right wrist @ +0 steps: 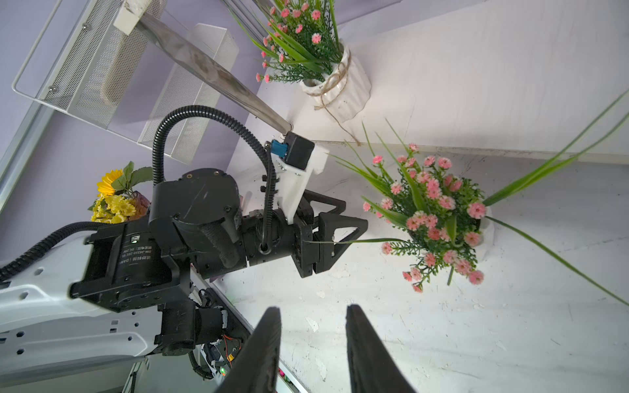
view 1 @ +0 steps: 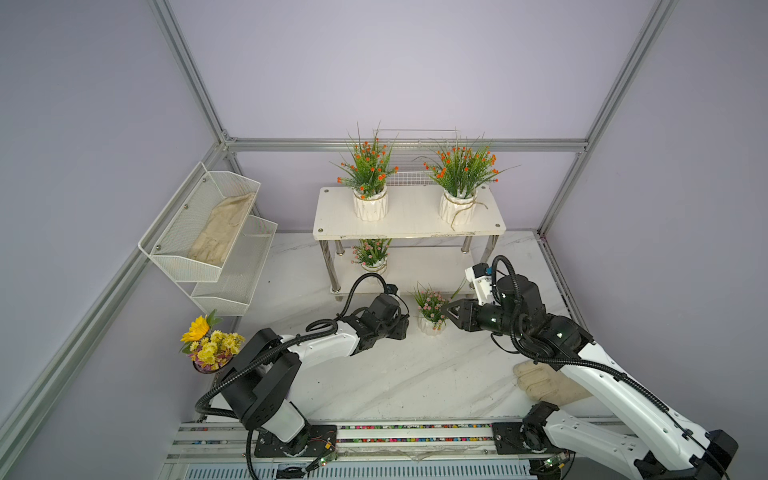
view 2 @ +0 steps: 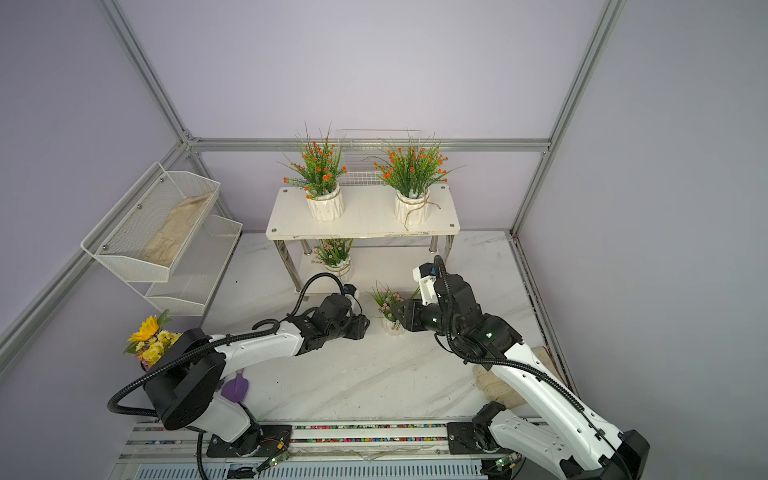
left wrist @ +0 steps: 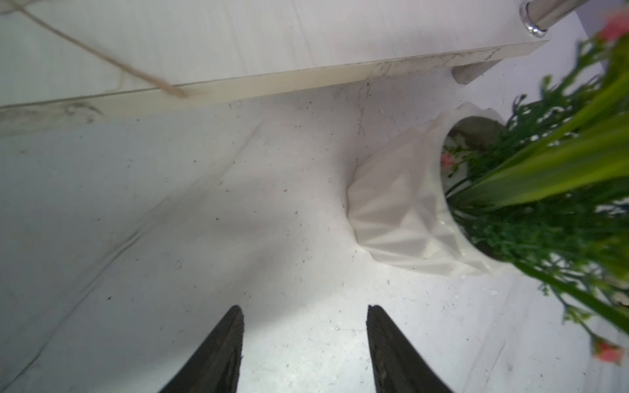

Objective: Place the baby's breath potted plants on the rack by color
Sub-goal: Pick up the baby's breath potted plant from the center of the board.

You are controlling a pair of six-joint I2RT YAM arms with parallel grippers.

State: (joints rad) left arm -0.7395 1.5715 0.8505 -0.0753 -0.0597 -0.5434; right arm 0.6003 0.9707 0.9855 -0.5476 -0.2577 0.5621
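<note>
Left wrist, pink plant (left wrist: pixel 405 211) near rack (left wrist: pixel 238 81) edge, tabletop (left wrist: pixel 204 204) between

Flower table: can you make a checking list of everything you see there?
Surface: white marbled tabletop, dusty specks.
Job's things: two orange plants on the rack's top shelf; one pink plant on its lower shelf; another pink plant on the tabletop before the rack.
Clutter: sunflower bouquet; mesh bins holding a cloth; second cloth loose on the tabletop.
Fingers: left fingers and right fingers apart, empty, either side of the tabletop pink plant.
Cables: black ribbed hoses arch upward, untangled.
Surroundings: lilac walls, metal frame.
</note>
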